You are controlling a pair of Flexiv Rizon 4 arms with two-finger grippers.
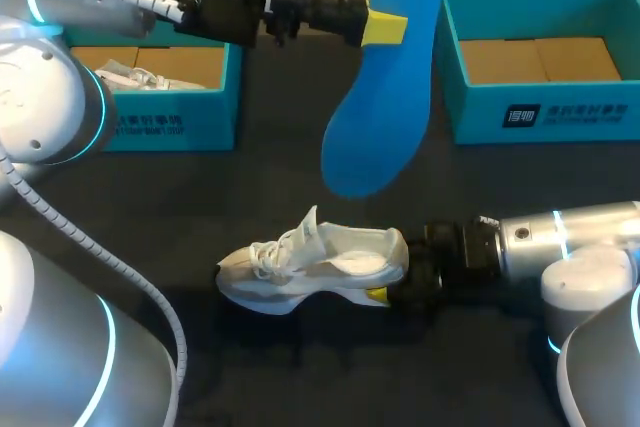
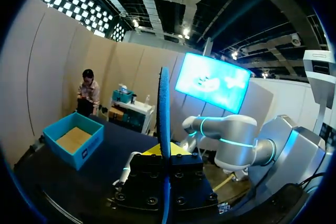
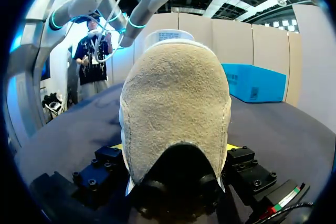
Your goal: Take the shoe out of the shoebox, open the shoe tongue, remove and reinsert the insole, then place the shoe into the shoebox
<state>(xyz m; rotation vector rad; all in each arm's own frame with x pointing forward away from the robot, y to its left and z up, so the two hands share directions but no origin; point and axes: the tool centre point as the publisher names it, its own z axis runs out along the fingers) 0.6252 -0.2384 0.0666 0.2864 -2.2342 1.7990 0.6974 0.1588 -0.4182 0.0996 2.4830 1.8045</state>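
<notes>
While the left gripper pinches the insole and the right gripper clamps the shoe, a misaimed insole could buckle going in.

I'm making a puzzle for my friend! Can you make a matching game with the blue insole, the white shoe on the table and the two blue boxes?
Things:
1. insole
2. shoe
3. left shoebox
4. right shoebox

Places:
A. on the table, heel in the right gripper
B. only a brown floor shows inside
C. held up in the air by the left gripper
D. a second shoe inside

Pairs: 1-C, 2-A, 3-D, 4-B
</notes>
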